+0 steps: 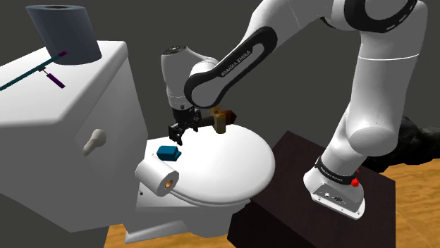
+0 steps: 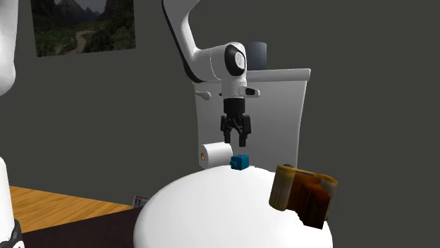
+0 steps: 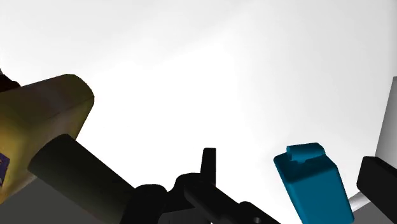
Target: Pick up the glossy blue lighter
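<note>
Blue lighter sits on the white toilet lid, at the back, close to the tank. Just beside it lies a white paper roll.

I see my black gripper hanging right over the lighter with a gap of air in between. It is not touching it. Its two fingers stand apart and there is nothing in them. From the hand camera, the lighter is close to one finger and well apart from the other.

A brown and yellow thing lies on the lid too, away from the lighter. I cannot tell what it is.

On top of the tank stands a dark grey tube. The white arm comes up from its dark box next to the toilet.
</note>
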`<action>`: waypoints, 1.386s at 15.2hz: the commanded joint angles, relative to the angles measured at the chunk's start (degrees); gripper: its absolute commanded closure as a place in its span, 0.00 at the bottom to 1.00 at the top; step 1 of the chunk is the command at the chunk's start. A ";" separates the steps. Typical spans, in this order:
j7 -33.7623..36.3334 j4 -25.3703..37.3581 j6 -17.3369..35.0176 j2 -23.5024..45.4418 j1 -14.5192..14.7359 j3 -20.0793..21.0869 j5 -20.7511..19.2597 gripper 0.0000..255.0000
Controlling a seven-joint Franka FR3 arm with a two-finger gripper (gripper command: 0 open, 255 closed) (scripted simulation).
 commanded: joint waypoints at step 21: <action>6.37 12.94 3.85 18.25 6.44 -3.38 -8.10 1.00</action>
